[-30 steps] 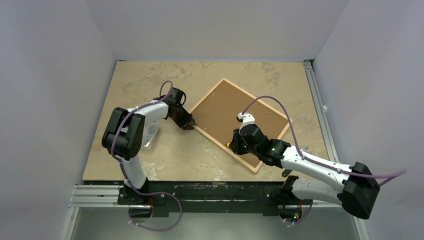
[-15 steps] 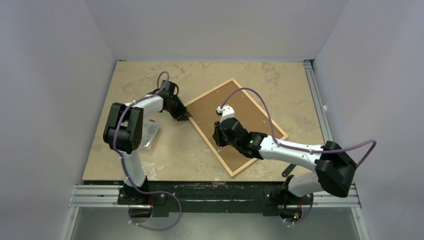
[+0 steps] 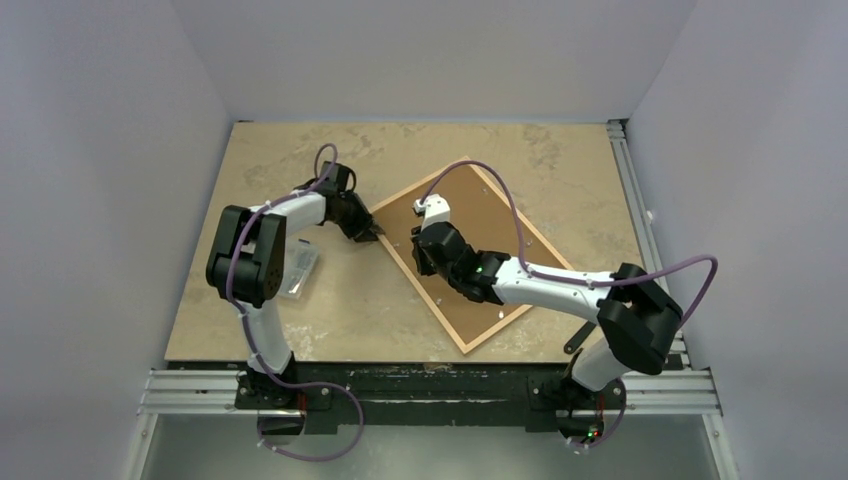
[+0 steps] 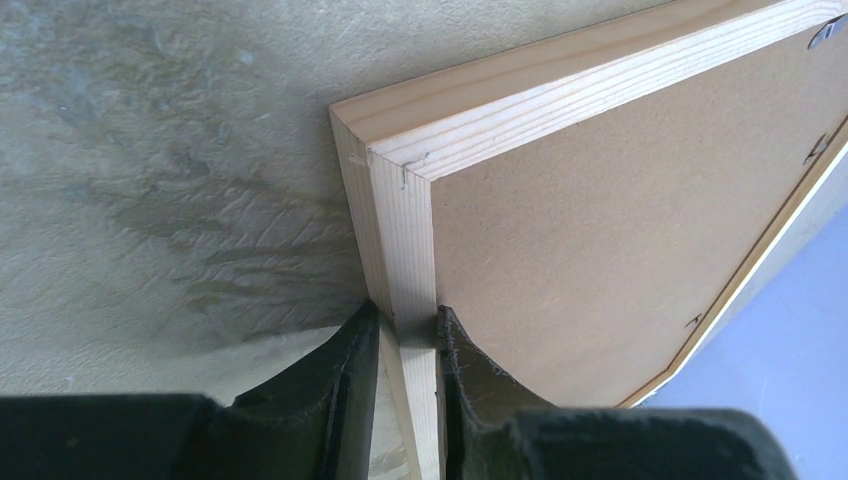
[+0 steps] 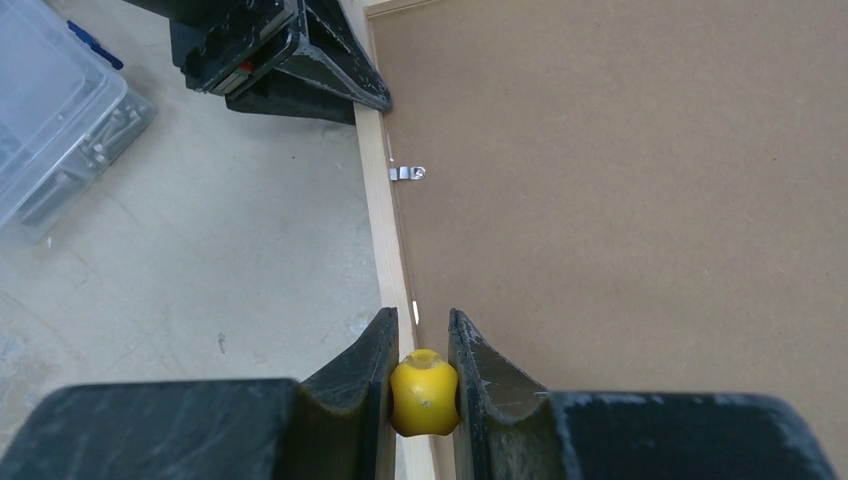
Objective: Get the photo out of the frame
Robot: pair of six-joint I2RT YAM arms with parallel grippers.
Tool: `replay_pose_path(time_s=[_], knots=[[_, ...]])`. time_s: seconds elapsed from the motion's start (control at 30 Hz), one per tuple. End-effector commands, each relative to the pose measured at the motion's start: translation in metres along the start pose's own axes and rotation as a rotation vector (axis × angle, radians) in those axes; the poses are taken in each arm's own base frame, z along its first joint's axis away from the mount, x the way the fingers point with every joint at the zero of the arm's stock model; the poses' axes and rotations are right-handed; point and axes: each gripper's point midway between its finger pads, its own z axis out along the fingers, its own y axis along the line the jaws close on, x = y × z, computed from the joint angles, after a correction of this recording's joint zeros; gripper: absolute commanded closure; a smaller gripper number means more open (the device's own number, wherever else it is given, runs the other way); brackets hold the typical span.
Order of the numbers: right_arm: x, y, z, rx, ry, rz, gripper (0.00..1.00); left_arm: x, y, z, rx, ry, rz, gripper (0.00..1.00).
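From above, the thin light-wood rectangular picture frame (image 3: 432, 310) lies diagonally on the mottled beige surface (image 3: 300, 160) with its plain brown backing board (image 3: 470, 215) facing up. My left end effector (image 3: 372, 233) sits at the frame's left corner and my right end effector (image 3: 422, 262) is over the left rail near it. A clear plastic box (image 3: 298, 268) lies beside my left arm. In my left wrist view, the fingers are closed almost fully and pinch the wooden rail close to the mitred corner, which I judge steadies that side. In my right wrist view, the fingers are clamped on a small yellow rounded knob (image 5: 423, 392), its tip hidden, above the seam between rail and board. Further along, a small metal tab (image 5: 406, 173) reaches from the rail onto the board. The photo I cannot see at all; I judge it lies under the board, inside the frame. Nothing is out yet: the tabs need turning, then the board and the print come out.
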Motion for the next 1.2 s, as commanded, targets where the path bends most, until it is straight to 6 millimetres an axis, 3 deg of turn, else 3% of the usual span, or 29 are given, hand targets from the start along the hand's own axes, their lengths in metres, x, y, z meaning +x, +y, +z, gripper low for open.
replay_pose_path(time_s=[0.0,0.13,0.3,0.47,0.6,0.67,0.73,0.8,0.97,1.07,1.17], knots=[[-0.064,0.009,-0.012,-0.003,-0.171,0.045,1.00,0.046,0.024,0.011,-0.046,0.164,-0.010,1.00],[-0.080,0.013,-0.008,0.008,-0.197,0.021,1.00,0.044,0.025,0.008,-0.037,0.152,-0.024,0.99],[-0.101,0.012,-0.008,0.010,-0.240,0.006,1.00,0.044,0.023,0.002,-0.026,0.148,-0.037,0.69],[-0.086,0.017,0.011,0.004,-0.221,-0.037,1.00,0.047,0.017,-0.010,0.023,0.161,-0.028,0.50],[-0.088,-0.001,-0.005,0.031,-0.227,0.055,1.00,0.049,-0.001,-0.039,0.168,0.095,0.071,0.36],[-0.097,-0.012,-0.020,0.019,-0.238,0.116,1.00,0.053,-0.014,-0.058,0.273,0.052,0.136,0.36],[-0.097,-0.027,-0.030,-0.006,-0.195,0.191,1.00,0.059,-0.042,-0.081,0.456,0.008,0.239,0.36],[-0.091,-0.038,-0.035,-0.051,-0.142,0.270,1.00,0.073,-0.070,-0.103,0.627,-0.008,0.368,0.36],[-0.064,-0.051,-0.054,-0.109,-0.004,0.415,1.00,0.151,-0.123,-0.153,0.843,-0.028,0.749,0.33],[-0.053,-0.047,-0.069,-0.180,0.051,0.509,1.00,0.189,-0.137,-0.181,0.906,-0.144,0.949,0.31],[-0.046,-0.032,-0.085,-0.266,0.111,0.541,1.00,0.197,-0.137,-0.197,0.876,-0.323,1.088,0.32]])
